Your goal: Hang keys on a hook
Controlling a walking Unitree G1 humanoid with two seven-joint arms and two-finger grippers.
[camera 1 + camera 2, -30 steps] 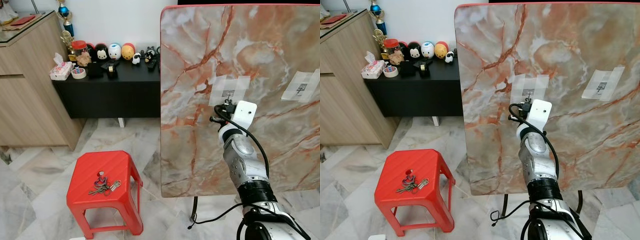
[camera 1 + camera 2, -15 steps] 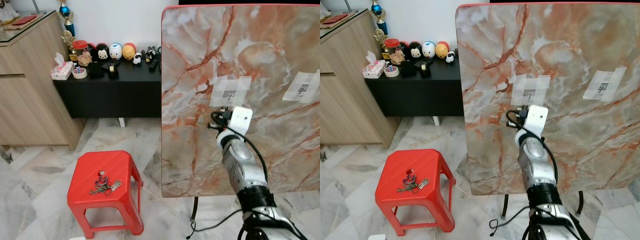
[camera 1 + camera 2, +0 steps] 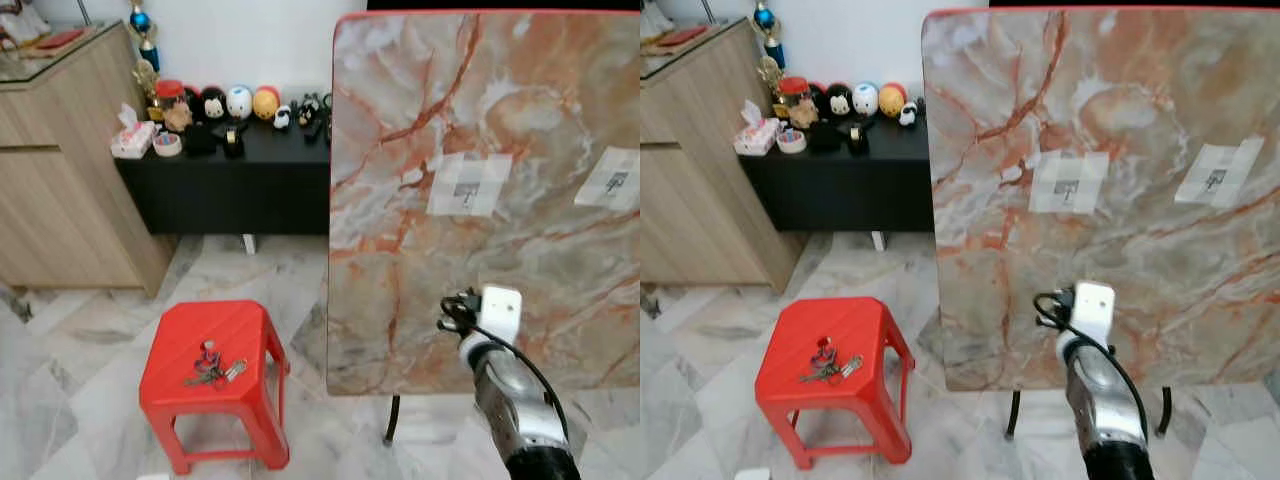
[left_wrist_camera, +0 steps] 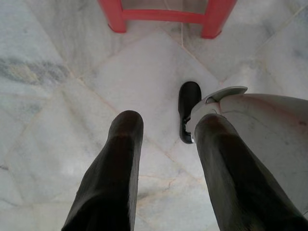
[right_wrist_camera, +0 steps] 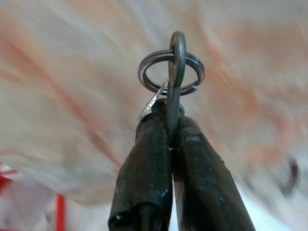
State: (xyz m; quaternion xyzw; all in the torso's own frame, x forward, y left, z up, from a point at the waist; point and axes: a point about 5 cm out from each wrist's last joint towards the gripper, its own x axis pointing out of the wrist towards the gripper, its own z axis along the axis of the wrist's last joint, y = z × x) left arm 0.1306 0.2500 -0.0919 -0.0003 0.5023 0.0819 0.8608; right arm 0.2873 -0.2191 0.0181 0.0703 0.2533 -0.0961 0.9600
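A tilted-up marble tabletop (image 3: 520,120) carries two small metal hooks under clear tape, one near its middle (image 3: 468,190) and one at the right (image 3: 614,184). My right gripper (image 5: 171,122) is shut on a key ring (image 5: 171,72), whose linked rings stick out past the fingertips. My right arm (image 3: 510,385) is raised in front of the board's lower part, well below the middle hook. A second bunch of keys (image 3: 213,370) lies on a red plastic stool (image 3: 245,335). The left gripper (image 4: 168,125) hangs open over the floor, holding nothing.
A black low cabinet (image 3: 230,185) with figurines and a tissue box stands at the back left, beside a wooden cabinet (image 3: 60,190). The board rests on a black stand (image 3: 390,430). Marble floor lies around the stool. My own black foot (image 4: 188,110) is below the left gripper.
My right arm has dropped from just under the middle hook to the board's lower part, still holding the key ring. The camera has shifted slightly.
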